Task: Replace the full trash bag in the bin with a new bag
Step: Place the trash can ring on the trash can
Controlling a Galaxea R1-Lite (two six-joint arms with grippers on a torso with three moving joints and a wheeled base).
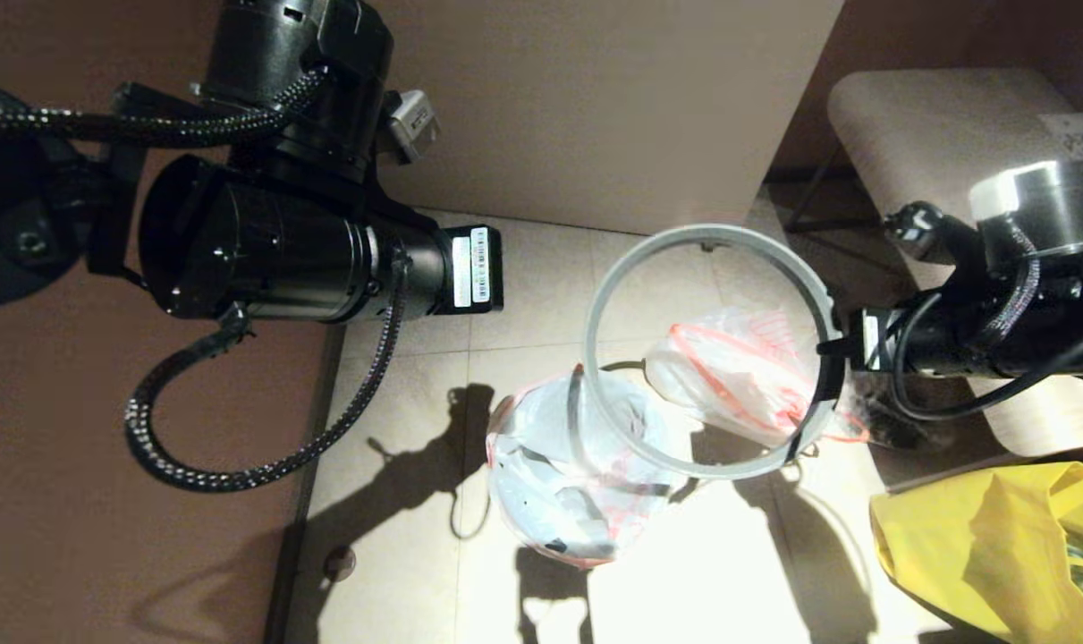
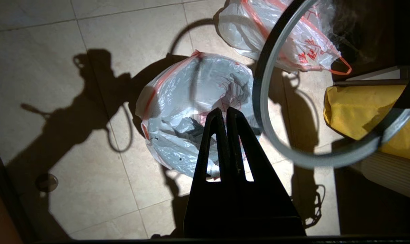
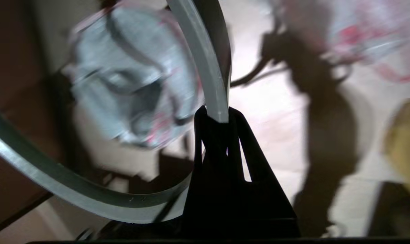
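Note:
My right gripper [image 1: 827, 353] [image 3: 217, 115] is shut on the grey hoop [image 1: 711, 234] [image 2: 260, 88] [image 3: 205, 57] and holds it in the air over the floor. Below it, the thin new bag [image 1: 550, 465] [image 2: 181, 112] [image 3: 130, 84] is spread over the bin's mouth, hiding nearly all of the black bin. The full trash bag [image 1: 738, 371] [image 2: 238, 30] lies on the tiles behind it, red drawstring loop trailing. My left gripper [image 2: 225, 110] hangs shut and empty high above the bagged bin.
A yellow bag [image 1: 997, 546] [image 2: 353, 108] sits at the right on the floor. A padded stool [image 1: 934, 116] stands behind my right arm. A beige cabinet [image 1: 595, 107] closes off the back, and a brown wall runs along the left.

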